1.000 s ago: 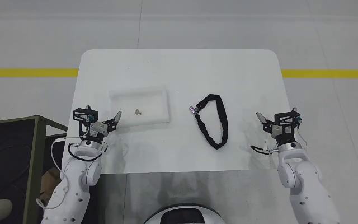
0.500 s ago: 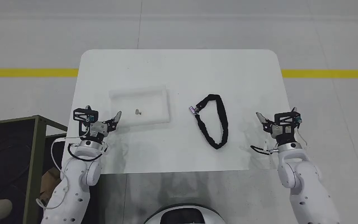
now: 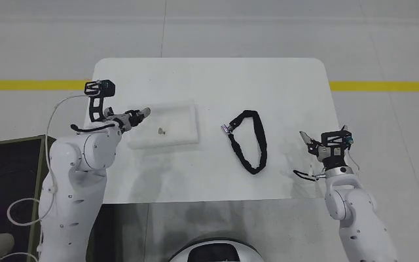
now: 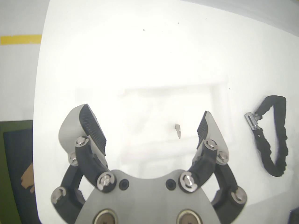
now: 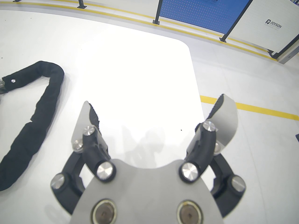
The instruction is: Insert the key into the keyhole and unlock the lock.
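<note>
Since 1.0 s ago: left arm moves up from the near left table edge toward the tray; right arm, key and lock unchanged.

Left gripper [image 3: 143, 114]: hovers above the left end of the tray [image 3: 195, 111], jaws spread wide, nothing between them. In the left wrist view the left gripper [image 4: 146, 115] looks down into the tray, both ribbed pads [image 4: 92, 127] bare.

Key [image 3: 162, 131]: lies flat on the tray floor, right of the left gripper's fingertips, near but not touching. In the left wrist view the key [image 4: 178, 131] sits ahead of the jaw gap, closer to one finger than to the other.

Lock [image 3: 264, 141]: black sleeved chain loop on the table [image 3: 275, 85], mid-table, right of the tray and apart from it. Its metal lock head [image 4: 251, 120] is at the loop's left end, facing the tray. Well apart from both grippers.

Right gripper [image 3: 323, 133]: near the right front table corner, jaws spread, empty. In the right wrist view the right gripper [image 5: 155, 101] has the lock [image 5: 44, 94] off to one side.
</note>
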You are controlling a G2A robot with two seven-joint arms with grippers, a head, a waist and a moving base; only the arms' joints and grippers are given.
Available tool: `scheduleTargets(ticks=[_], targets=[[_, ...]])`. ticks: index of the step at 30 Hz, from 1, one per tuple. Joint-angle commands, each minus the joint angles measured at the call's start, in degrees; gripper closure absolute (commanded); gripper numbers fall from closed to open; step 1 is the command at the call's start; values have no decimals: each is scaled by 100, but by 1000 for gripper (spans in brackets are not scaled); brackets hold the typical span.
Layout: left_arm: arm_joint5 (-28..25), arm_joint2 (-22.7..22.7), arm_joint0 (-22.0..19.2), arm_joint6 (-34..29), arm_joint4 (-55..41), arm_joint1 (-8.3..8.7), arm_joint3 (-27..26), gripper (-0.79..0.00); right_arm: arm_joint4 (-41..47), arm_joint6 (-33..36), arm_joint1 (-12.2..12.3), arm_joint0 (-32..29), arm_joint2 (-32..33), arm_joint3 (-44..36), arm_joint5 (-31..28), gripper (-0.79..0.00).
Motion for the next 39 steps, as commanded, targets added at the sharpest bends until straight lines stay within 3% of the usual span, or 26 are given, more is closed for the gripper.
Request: scheduleTargets(ticks=[1,11,13,19,24,25,27,29,30,39], targets=[[189,131,-188,-294,-252,-27,8,-785,0,0,0,0,0,0,0,-785],[189,131,-188,-294,-252,-27,8,-785,0,0,0,0,0,0,0,-785],[173,90,-190,-412,-589,-37,212,-785,0,0,0,0,0,0,0,-785],[-547,-136,-1103,-1720,-2092,0,1263,-785,0,0,0,0,0,0,0,-785],[-638,369,-1486,-1720,-2539,131,1736,-785,0,0,0,0,0,0,0,-785],[-664,476,-1493,-1720,-2515,166,1719,-739,0,0,0,0,0,0,0,-785],[-718,736,-1457,-1720,-2348,235,1623,-514,0,0,0,0,0,0,0,-785],[-659,913,-1424,-1720,-2100,297,1557,-489,0,0,0,0,0,0,0,-785],[-655,999,-1412,-1720,-2027,324,1539,-382,0,0,0,0,0,0,0,-785],[-547,1087,-1457,-1720,-2014,482,1733,-292,0,0,0,0,0,0,0,-785]])
